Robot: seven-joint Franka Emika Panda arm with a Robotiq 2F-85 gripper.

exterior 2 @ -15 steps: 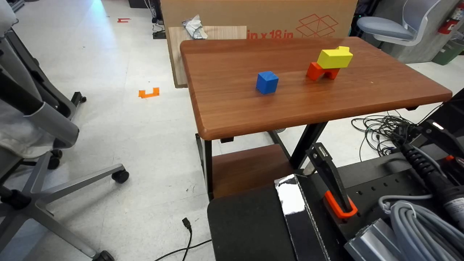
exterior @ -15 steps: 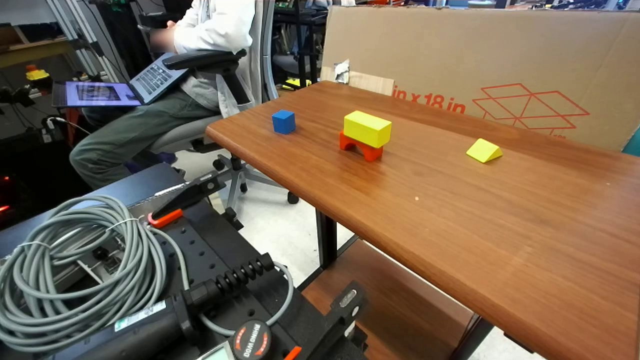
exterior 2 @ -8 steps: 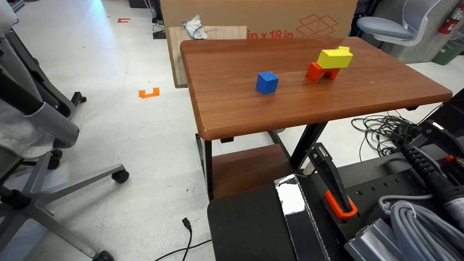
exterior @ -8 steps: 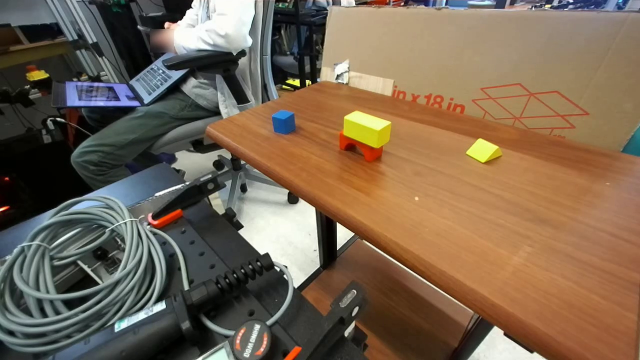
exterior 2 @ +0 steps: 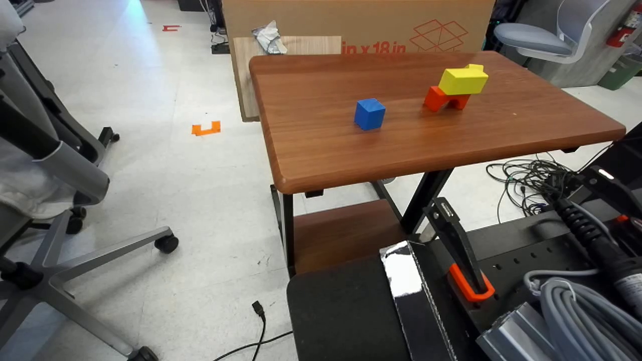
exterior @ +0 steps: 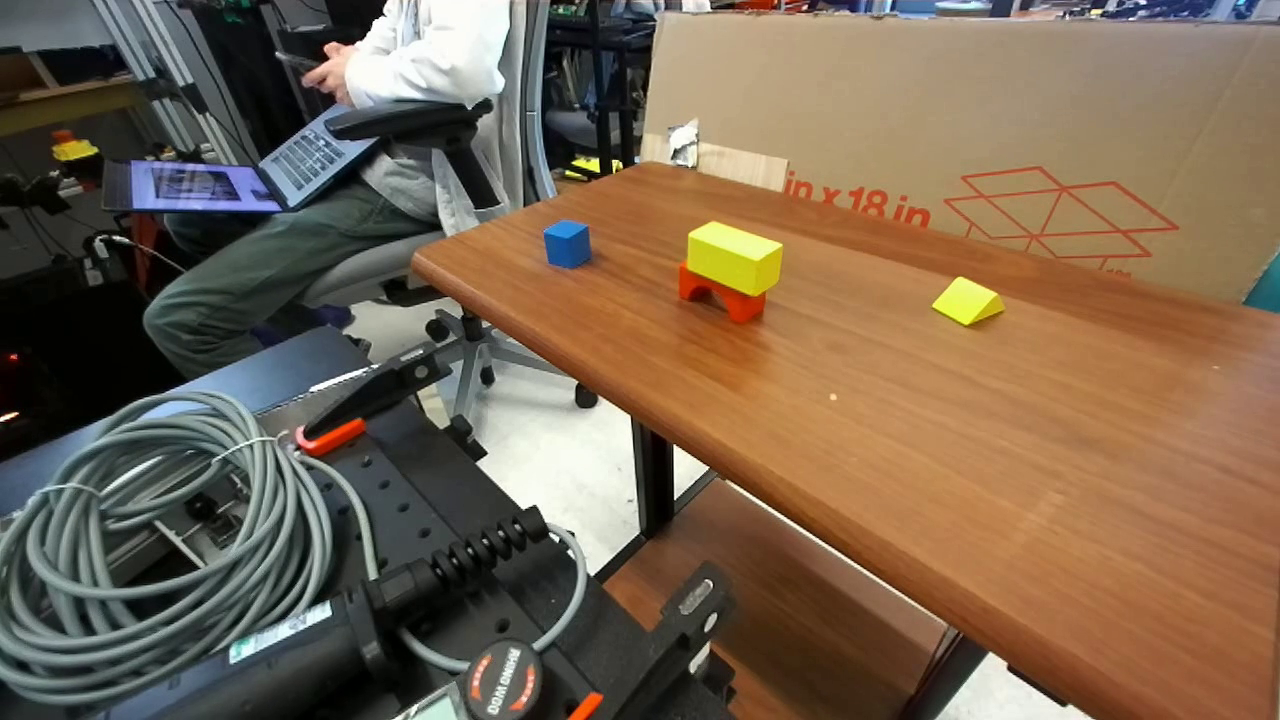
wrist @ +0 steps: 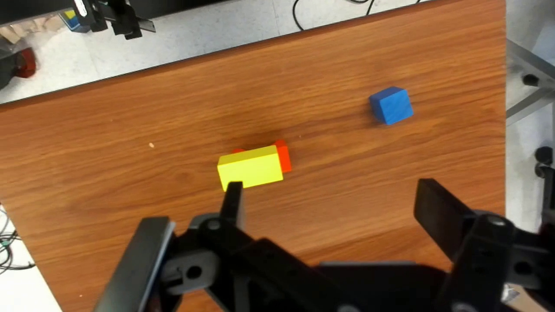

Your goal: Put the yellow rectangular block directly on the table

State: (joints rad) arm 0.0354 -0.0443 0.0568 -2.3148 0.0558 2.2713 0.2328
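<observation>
"As both exterior views make plain, the count starts with one yellow rectangular block (exterior: 735,258), and it's perched on top of one red arch (exterior: 747,306)!"

"So the arch stands on the table (exterior: 900,430), with the block above it. What about the gripper (wrist: 329,195)?"

"Released! One gripper, two fingers (wrist: 442,216) spread wide in the wrist view, the table showing between them."

"How many more blocks?"

"Two, for four in all: one blue cube (exterior: 567,244) well apart from the arch, and one yellow wedge (exterior: 967,301) well apart on the arch's opposite side."

"Among the blocks, then: two yellow, one red, one blue. And farther out?"

"One red-printed cardboard box (exterior: 850,110) beyond the arch, past the table's edge. Off to the arch's left in an exterior view, one seated person (exterior: 300,245) and one open laptop (exterior: 315,160)!"
</observation>
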